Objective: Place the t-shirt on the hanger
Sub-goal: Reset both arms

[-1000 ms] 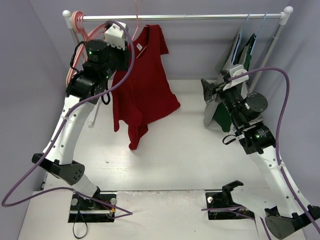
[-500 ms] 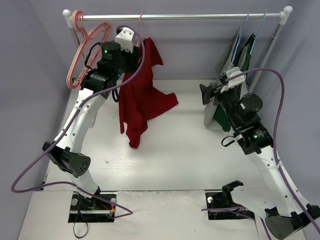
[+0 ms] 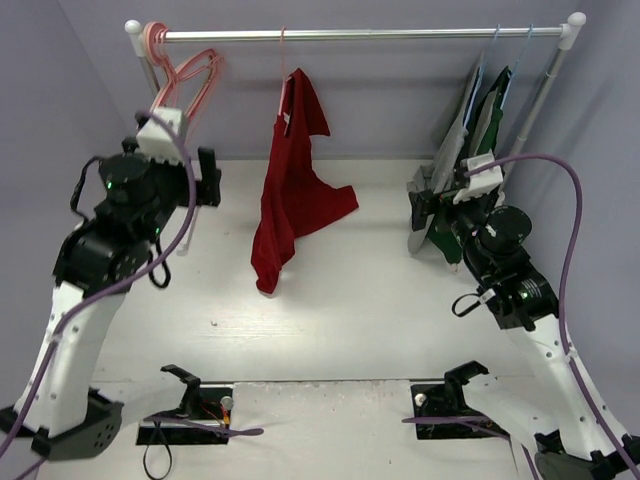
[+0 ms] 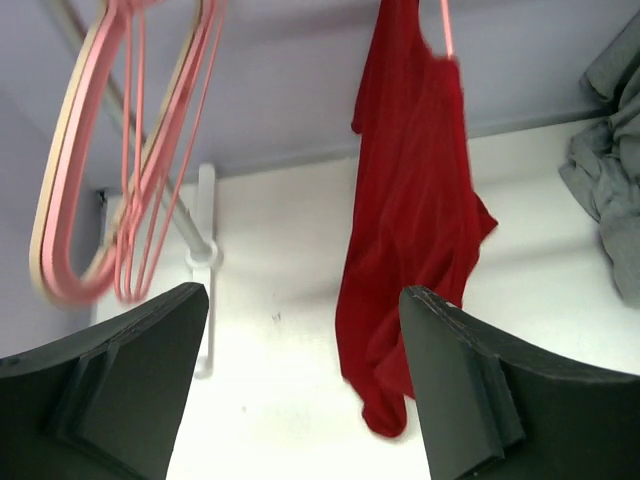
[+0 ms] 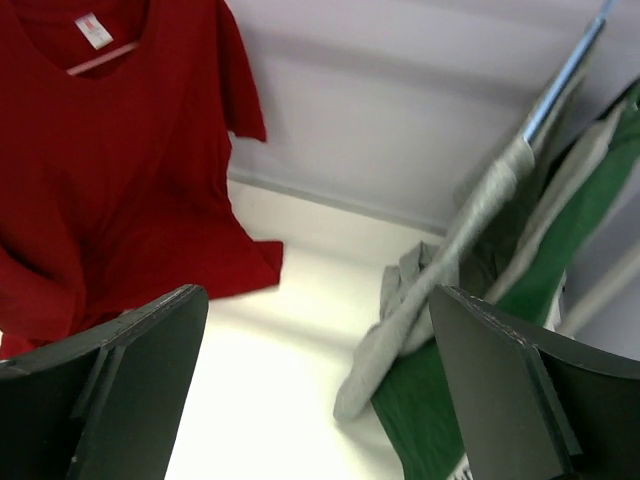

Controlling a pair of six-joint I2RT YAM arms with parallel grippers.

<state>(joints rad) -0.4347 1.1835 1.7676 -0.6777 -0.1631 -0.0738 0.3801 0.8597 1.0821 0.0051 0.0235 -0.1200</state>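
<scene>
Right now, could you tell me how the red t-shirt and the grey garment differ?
The red t-shirt hangs alone near the rail's middle; the grey garment hangs at its right end, against the green garment. The t-shirt shows a pink hanger in its neck; the grey garment's hanger is unclear. Neither is gripped.

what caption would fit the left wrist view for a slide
Open left fingers frame the red t-shirt hanging on its pink hanger, spare pink hangers bunched at left.
</scene>
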